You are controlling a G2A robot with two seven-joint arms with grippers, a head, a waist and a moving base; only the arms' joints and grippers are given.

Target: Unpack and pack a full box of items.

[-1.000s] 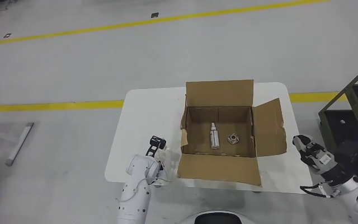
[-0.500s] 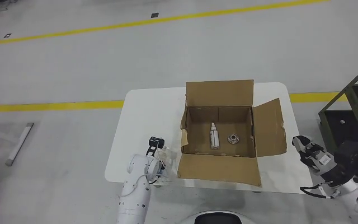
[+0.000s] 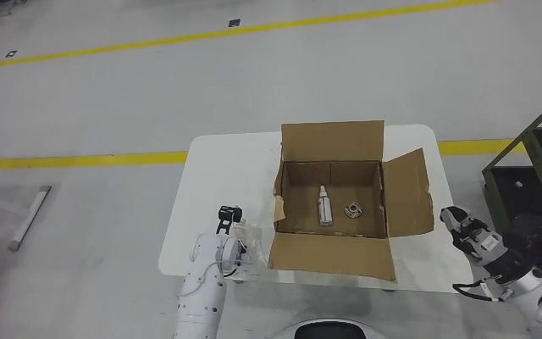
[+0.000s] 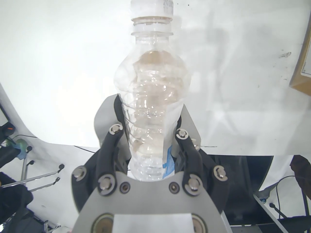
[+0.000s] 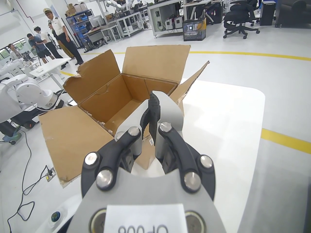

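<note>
- From the top view, we see a brown cardboard box standing open on a white table with rounded corners, its four flaps folded outward.
- On the box floor lie a small white spray bottle and, just beside it, a small grey round fitting. The two are apart from each other.
- The left gripper is over the near part of the table, just beside the box's left wall. It carries a clear plastic drinks bottle, which is outside the box.
- The right gripper hangs by the table's right edge, near the box's right flap.
- From the left wrist view, we see the left jaws clamped on the lower body of the clear bottle, one finger on each side.
- The bottle's white screw cap points away from the gripper, with the white tabletop behind it. We cannot tell whether the bottle touches the table.
- A white label with a blue patch wraps the held part of the bottle, and a corner of the box shows at one edge.
- From the right wrist view, we see the right jaws pressed together with nothing between them.
- Beyond them the open box stands on the table, with its nearest flap hanging outward.
</note>
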